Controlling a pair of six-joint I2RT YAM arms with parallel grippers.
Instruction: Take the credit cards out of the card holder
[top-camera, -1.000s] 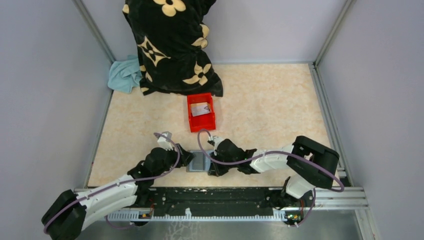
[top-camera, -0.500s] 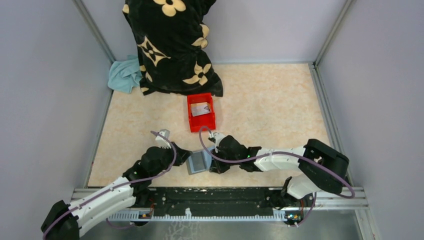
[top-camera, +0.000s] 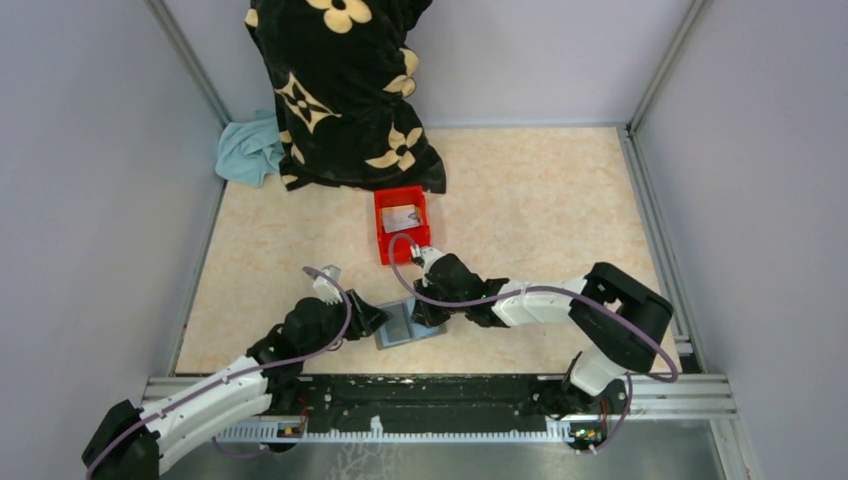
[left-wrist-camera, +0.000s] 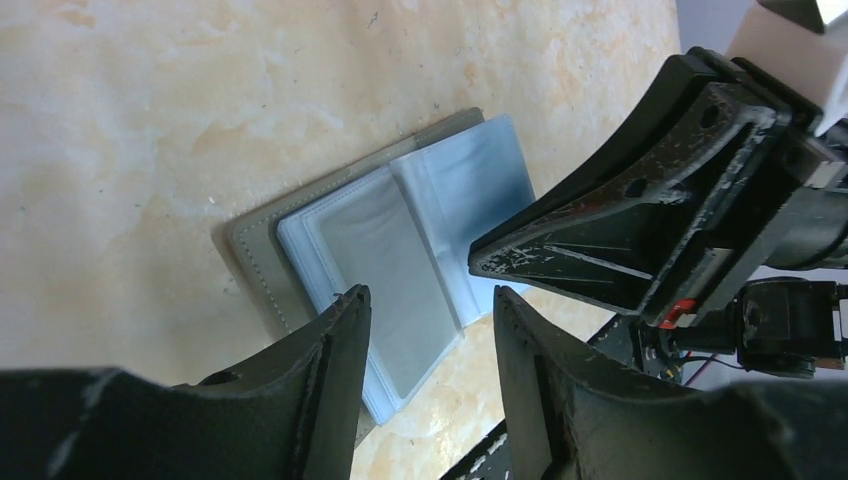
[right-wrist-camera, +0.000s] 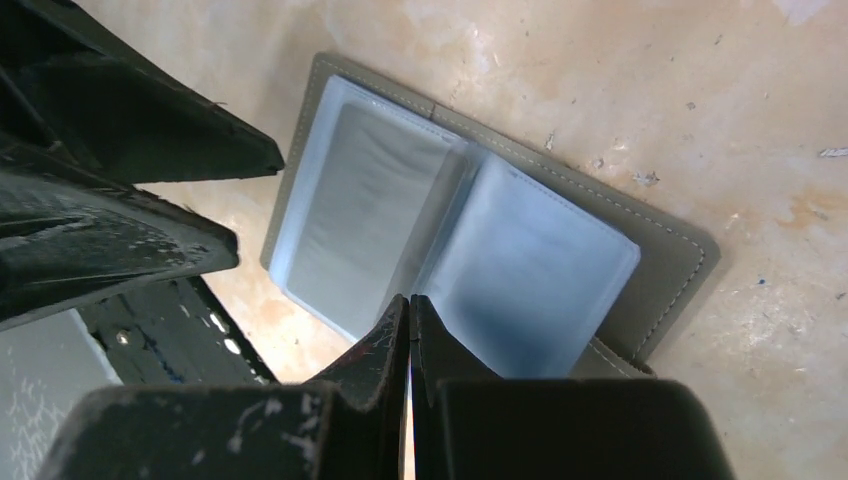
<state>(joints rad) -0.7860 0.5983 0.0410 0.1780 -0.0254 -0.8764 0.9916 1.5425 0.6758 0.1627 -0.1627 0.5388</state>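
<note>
**Open card holder lies between two end effectors on a beige tabletop**

The tabletop (top-camera: 560, 220) is pale beige with a marbled pattern, closed in by plain lavender-grey walls (top-camera: 90, 150) with metal posts at the far corners. A black blanket (top-camera: 345, 90) with cream flowers is heaped at the back, and a teal cloth (top-camera: 248, 150) lies beside it. A red bin (top-camera: 383, 240) at mid-table holds one silver-grey card (top-camera: 402, 217).

The card holder (top-camera: 398, 325) lies opened flat near the arms' edge, clear blue-grey pockets facing up. Its long axis runs left to right, with the right end tilted slightly away from the arms.

The left end effector (left-wrist-camera: 430, 300) is narrowly parted above the holder's edge. The right end effector (right-wrist-camera: 410, 305) has its fingers pressed together, tips at the centre fold; whether they pinch anything cannot be told.
</note>
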